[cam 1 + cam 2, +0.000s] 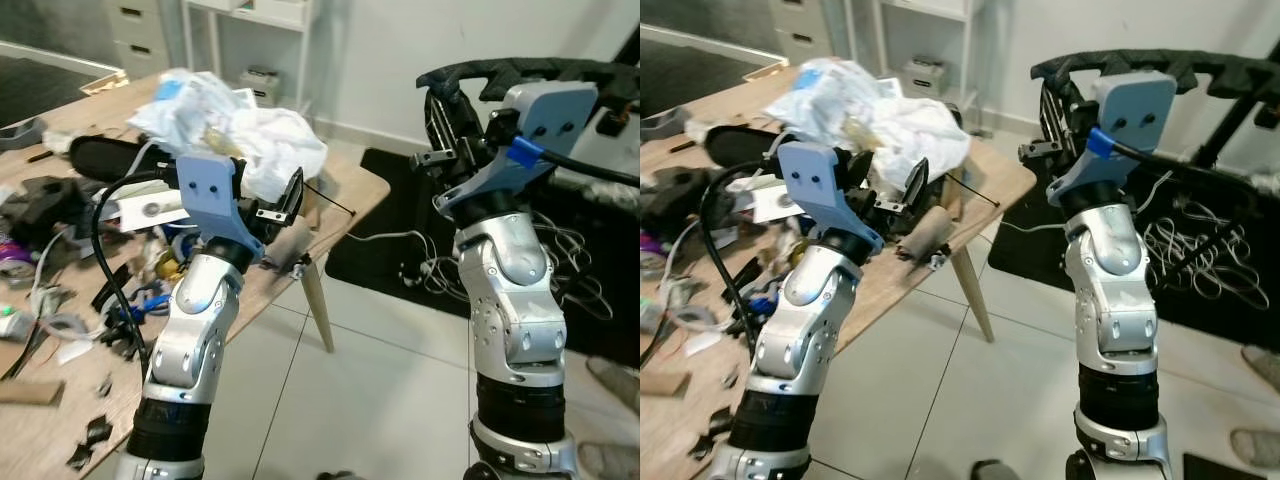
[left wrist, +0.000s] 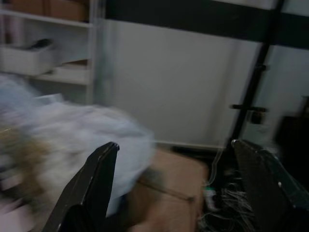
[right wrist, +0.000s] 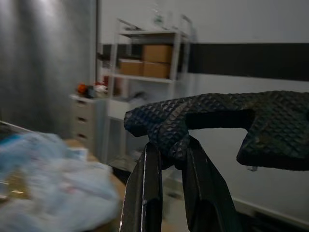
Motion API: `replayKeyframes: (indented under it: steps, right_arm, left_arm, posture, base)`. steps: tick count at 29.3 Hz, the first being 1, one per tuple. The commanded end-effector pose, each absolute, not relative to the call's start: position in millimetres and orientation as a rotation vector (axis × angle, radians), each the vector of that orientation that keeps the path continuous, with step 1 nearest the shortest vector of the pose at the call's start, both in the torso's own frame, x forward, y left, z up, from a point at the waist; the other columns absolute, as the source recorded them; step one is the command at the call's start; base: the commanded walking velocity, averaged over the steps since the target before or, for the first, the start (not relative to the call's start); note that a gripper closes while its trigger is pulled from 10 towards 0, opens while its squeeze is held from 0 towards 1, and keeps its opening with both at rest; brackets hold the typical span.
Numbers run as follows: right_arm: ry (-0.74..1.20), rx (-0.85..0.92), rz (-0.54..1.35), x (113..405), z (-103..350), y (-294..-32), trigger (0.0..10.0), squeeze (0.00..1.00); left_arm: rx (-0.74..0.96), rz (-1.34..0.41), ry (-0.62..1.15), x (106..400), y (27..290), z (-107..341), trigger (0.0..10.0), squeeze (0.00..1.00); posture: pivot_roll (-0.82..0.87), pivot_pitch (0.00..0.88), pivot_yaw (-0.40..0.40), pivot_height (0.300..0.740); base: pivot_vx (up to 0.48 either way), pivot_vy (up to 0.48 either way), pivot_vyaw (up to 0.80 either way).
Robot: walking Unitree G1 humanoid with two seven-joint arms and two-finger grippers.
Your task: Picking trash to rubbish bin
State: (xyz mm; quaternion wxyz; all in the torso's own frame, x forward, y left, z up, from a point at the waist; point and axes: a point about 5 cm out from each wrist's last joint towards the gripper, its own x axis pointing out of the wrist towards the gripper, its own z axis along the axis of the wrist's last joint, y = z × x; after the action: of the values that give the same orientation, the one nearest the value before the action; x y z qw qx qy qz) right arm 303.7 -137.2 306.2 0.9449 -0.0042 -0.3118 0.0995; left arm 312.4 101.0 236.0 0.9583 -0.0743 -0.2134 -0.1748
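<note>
**Right pincer clamps a black mesh strip; left pincer apart beside the trash heap**

Nearest the camera are the two silver arms, raised before the head. The right pincer (image 3: 166, 159) is clamped on a black, diamond-textured strip (image 1: 520, 75), which arches across above the right arm; in the right wrist view its end sits squeezed between the two fingers (image 3: 142, 193). The left pincer (image 2: 174, 188) stands apart, nothing between its fingers, held over the edge of the wooden surface (image 1: 345, 195) just beside a heap of white and blue crumpled trash (image 1: 235, 125). A brown roll (image 1: 925, 232) lies on the surface near that pincer. Further along the surface are black scraps, cables and other clutter. A black mat (image 1: 400, 240) with a tangle of white wires (image 1: 1200, 250) covers the tiled floor behind the right arm. White shelves (image 1: 930, 40) stand against the far wall. The rubbish bin cannot be made out.
</note>
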Motion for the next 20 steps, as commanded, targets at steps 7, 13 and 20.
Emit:
replayKeyframes:
  steps: [7, 13, 20]
  right_arm:
    - [-0.645, -0.015, 0.203, 301.6, 306.0, -137.1, 10.0, 0.00]
    - [-0.636, -0.016, 0.204, 302.1, 304.2, -136.3, 10.0, 0.00]
    - [-0.629, -0.022, 0.199, 302.1, 302.4, -137.4, 10.0, 0.00]
  left_arm:
    - [-0.136, -0.380, -0.430, 307.8, 97.7, 234.5, 10.0, 0.00]
    - [-0.135, -0.386, -0.426, 307.4, 95.8, 233.3, 10.0, 0.00]
    - [-0.134, -0.387, -0.426, 307.4, 94.9, 233.4, 10.0, 0.00]
  posture:
    - [-0.03, 0.119, -0.032, 0.740]
    - [-0.04, 0.110, -0.032, 0.740]
    - [-0.04, 0.110, -0.032, 0.740]
  base:
    - [0.000, 0.000, -0.80]
    - [0.000, 0.000, -0.80]
    - [0.000, 0.000, -0.80]
